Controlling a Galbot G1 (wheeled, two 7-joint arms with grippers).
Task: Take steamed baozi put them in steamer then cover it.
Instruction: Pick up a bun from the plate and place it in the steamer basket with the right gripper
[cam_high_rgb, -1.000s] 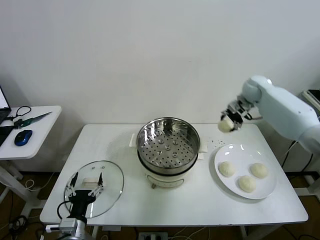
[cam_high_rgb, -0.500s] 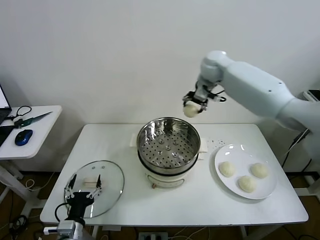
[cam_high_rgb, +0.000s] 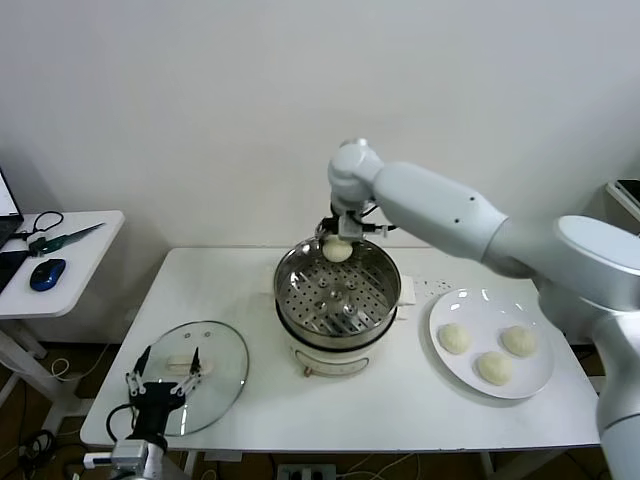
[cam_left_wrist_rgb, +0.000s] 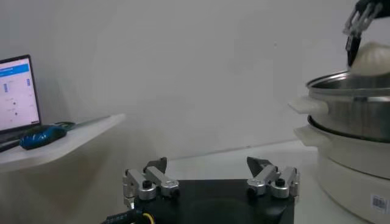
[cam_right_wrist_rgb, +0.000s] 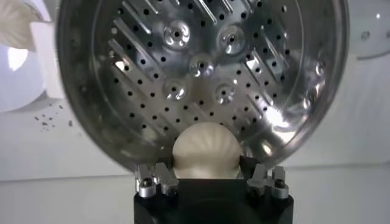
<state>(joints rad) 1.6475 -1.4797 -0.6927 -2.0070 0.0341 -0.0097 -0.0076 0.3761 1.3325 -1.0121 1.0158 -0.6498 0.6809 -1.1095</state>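
My right gripper is shut on a cream-white baozi and holds it over the far rim of the steamer, a shiny perforated steel basket on a white pot base. The right wrist view shows that pleated baozi between the fingers, just above the steamer's edge; nothing lies on the perforated bottom. Three more baozi rest on the white plate to the right. The glass cover lies flat at the table's front left. My left gripper hangs open beside it.
A small side table on the left carries a blue mouse and cables. In the left wrist view a laptop screen stands at the far side. The pot's white side handles stick out toward the plate.
My right arm swung left from above the plate's far side, carrying the baozi to the steamer's far rim. The left gripper barely moved.
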